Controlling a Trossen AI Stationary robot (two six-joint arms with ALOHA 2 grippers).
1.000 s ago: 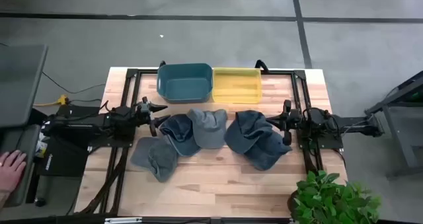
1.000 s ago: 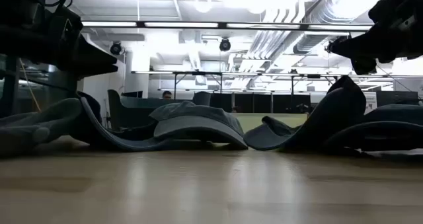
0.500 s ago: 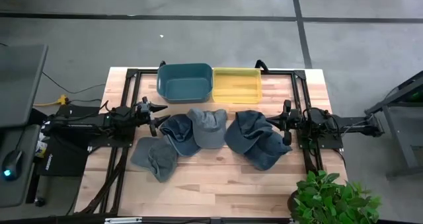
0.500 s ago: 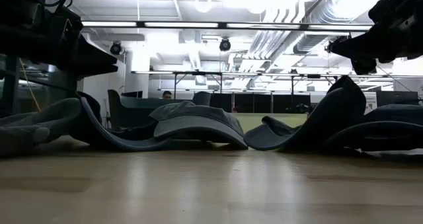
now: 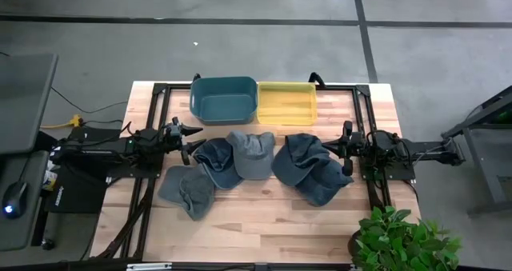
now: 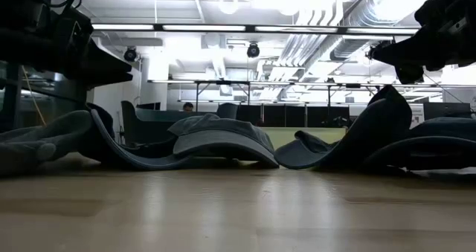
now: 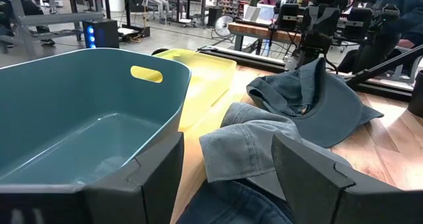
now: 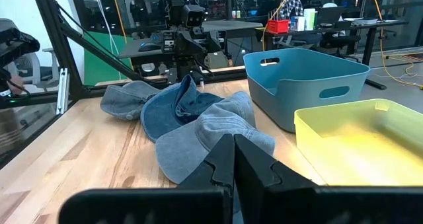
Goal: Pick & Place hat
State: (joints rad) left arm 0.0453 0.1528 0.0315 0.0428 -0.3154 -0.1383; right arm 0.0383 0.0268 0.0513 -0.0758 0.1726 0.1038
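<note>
Several denim caps lie in a loose row across the table's middle. In the high view a grey cap (image 5: 188, 191) lies nearest the left, then a dark blue cap (image 5: 214, 159), a grey-blue cap (image 5: 252, 153) and a dark blue pile (image 5: 310, 169). They overlap at their edges. My left gripper (image 5: 190, 149) hovers open at the row's left end, and its wrist view shows its fingers (image 7: 228, 145) apart above the caps. My right gripper (image 5: 346, 151) hovers shut (image 8: 233, 148) at the row's right end. In the low view both grippers are above the caps.
A teal bin (image 5: 224, 99) and a yellow bin (image 5: 286, 103) stand side by side at the table's far edge, behind the caps. A potted plant (image 5: 400, 239) sits at the near right corner. Bare wood (image 5: 264, 231) lies on the near side of the caps.
A person's hand at the desk left of the table has gone out of view. The arms and the caps have kept still.
</note>
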